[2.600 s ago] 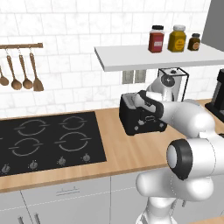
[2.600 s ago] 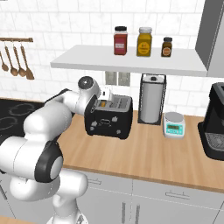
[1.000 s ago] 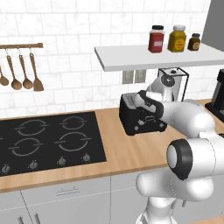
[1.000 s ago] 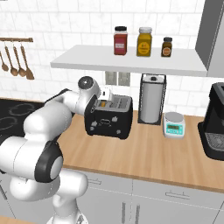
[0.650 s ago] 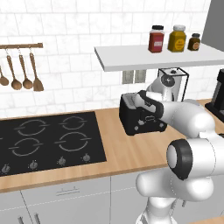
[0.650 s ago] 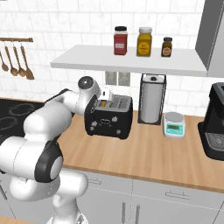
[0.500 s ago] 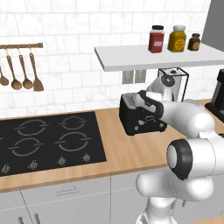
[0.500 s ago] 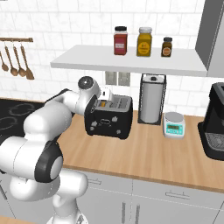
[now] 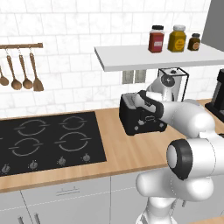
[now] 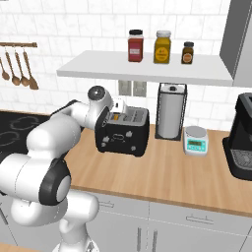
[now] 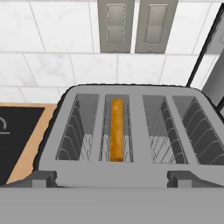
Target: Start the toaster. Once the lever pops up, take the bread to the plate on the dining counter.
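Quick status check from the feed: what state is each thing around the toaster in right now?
Black boxy toaster with silver slotted top: upright on the wood counter, four slots, three of them empty.
Tan bread slice with brown crust: standing on edge, sunk in the second slot from the left in the hand view.
Pincer: open, holding nothing, poised above the toaster.
Black cooktop: bare, no pans.

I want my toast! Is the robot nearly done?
Not nearly. The bread sits down in a slot of the toaster. The open end effector hangs over the toaster's top, holding nothing. Lifting the bread out and taking it to the plate is left.
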